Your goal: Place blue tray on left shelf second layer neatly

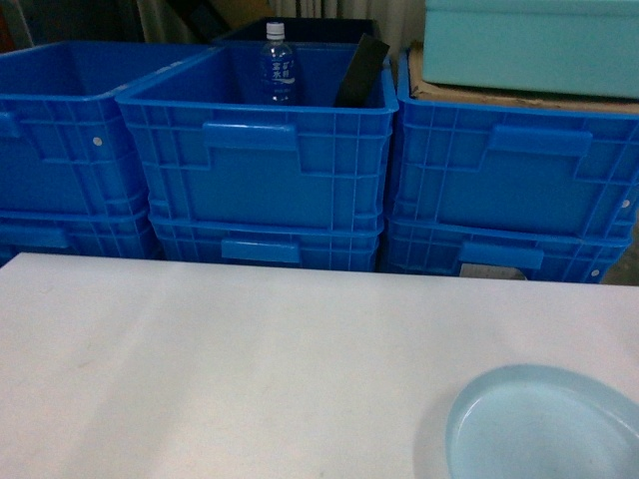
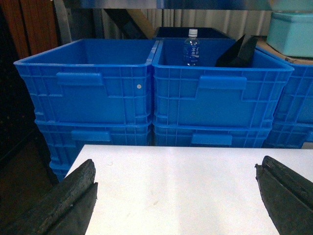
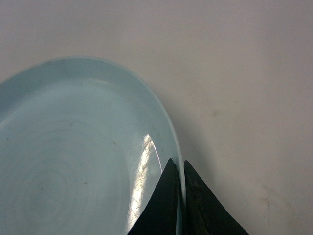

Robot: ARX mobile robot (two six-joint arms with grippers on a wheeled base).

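Observation:
The blue tray (image 1: 544, 424), a pale sky-blue round dish, lies on the white table (image 1: 250, 369) at the bottom right of the head view. In the right wrist view my right gripper (image 3: 178, 164) is shut on the blue tray's (image 3: 73, 156) raised rim, one finger inside the dish and one outside. My left gripper (image 2: 176, 169) hangs open over bare tabletop with nothing between its fingers. Neither gripper shows in the head view. The left shelf second layer cannot be made out behind the stacked crates.
Deep bright-blue crates (image 1: 260, 170) stand stacked two high along the table's far edge. The middle top crate holds a water bottle (image 1: 279, 65) and a black object (image 1: 361, 70). A pale teal box (image 1: 529, 45) sits on the right stack. The table's left edge (image 2: 73, 166) drops off.

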